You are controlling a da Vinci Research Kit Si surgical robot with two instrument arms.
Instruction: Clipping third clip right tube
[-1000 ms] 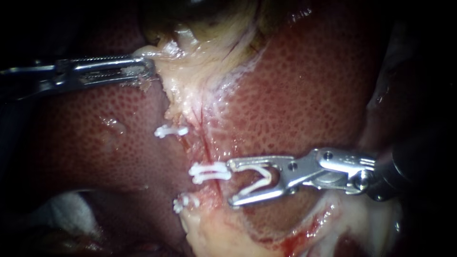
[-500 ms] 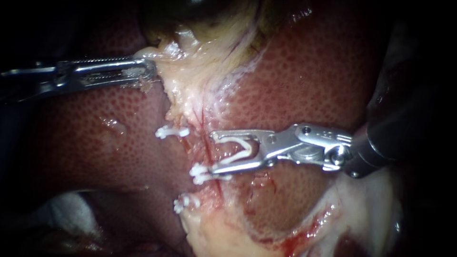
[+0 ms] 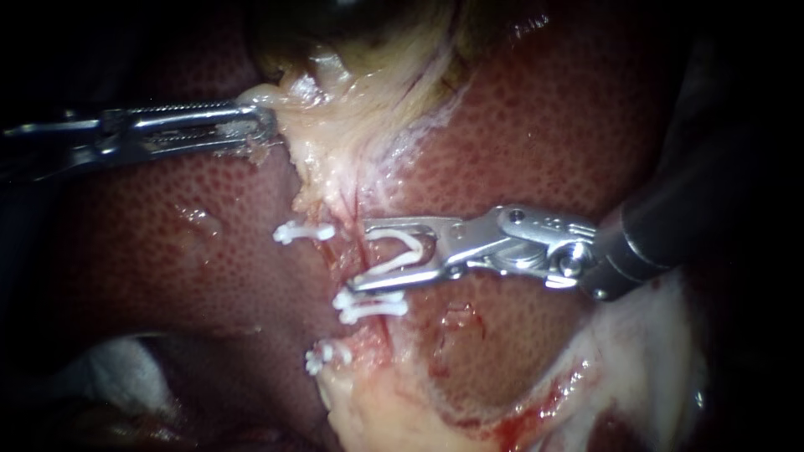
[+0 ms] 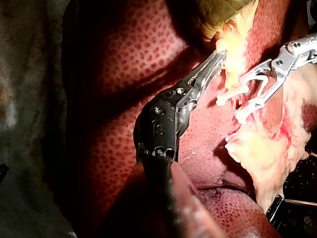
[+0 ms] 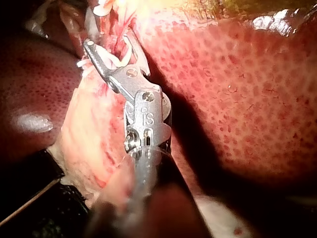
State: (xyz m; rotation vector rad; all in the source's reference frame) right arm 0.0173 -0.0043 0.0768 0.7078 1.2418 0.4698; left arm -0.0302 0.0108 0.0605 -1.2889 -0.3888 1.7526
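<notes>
- My left instrument (image 3: 264,124) comes in from the left edge, high in the endoscope frame, with its shaft nearly level.
- Its jaws are clamped on the pale tissue (image 3: 335,142) just under the dark gallbladder (image 3: 352,17) at top centre. The left wrist view shows the toothed tips biting that same pale edge.
- My right instrument (image 3: 362,255) comes in from the right edge at mid-height. The shaft slopes down toward the centre and the wrist is bent so the jaws point left.
- Its jaws stand wide apart yet hold an open clip (image 3: 406,255), one white leg lying against each jaw.
- The right tube (image 3: 362,213) is a thin red strand running down the centre of the frame. It passes just at the mouth of those jaws, and I cannot tell whether the tips have gone past it.
- Just below the lower jaw, a close pair of set clips (image 3: 370,305) already crosses this tube. The jaw tip is almost touching them.
- An upper clip (image 3: 303,232) lies left of centre, near the upper jaw tip, and a lower clip (image 3: 327,356) sits below the pair.
- Bare liver (image 3: 519,134) lies open above my right instrument and to its right.
- Pale fatty tissue (image 3: 394,410) crowds the bottom centre.
</notes>
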